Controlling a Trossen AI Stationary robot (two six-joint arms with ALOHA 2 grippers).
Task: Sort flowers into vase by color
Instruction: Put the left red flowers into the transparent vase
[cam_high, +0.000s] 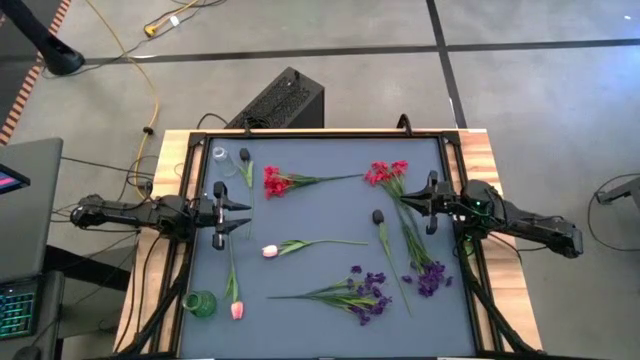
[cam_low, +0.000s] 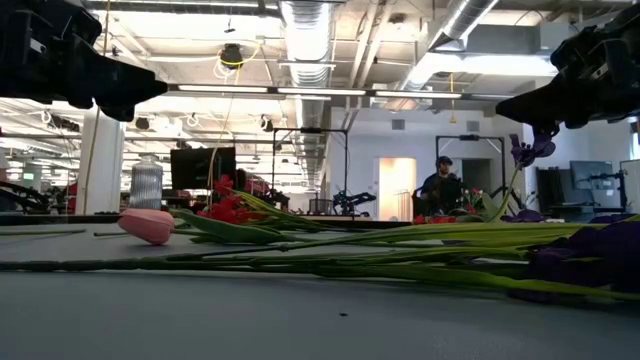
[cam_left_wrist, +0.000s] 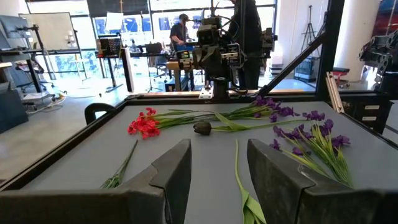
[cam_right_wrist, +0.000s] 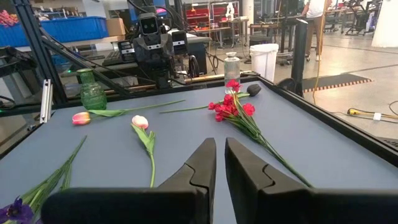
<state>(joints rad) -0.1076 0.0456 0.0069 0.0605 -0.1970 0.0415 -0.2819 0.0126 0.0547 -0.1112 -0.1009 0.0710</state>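
Purple flowers (cam_high: 365, 297) are being shown lying at the near edge of the grey surface (cam_high: 320, 215).

Red (cam_high: 275, 182), pink (cam_high: 270, 250) and purple flowers are lying scattered, none being grasped; the left gripper (cam_high: 240, 212) is being held with fingers parted, the right gripper (cam_high: 428, 205) with fingers nearly closed, both empty at opposite sides.
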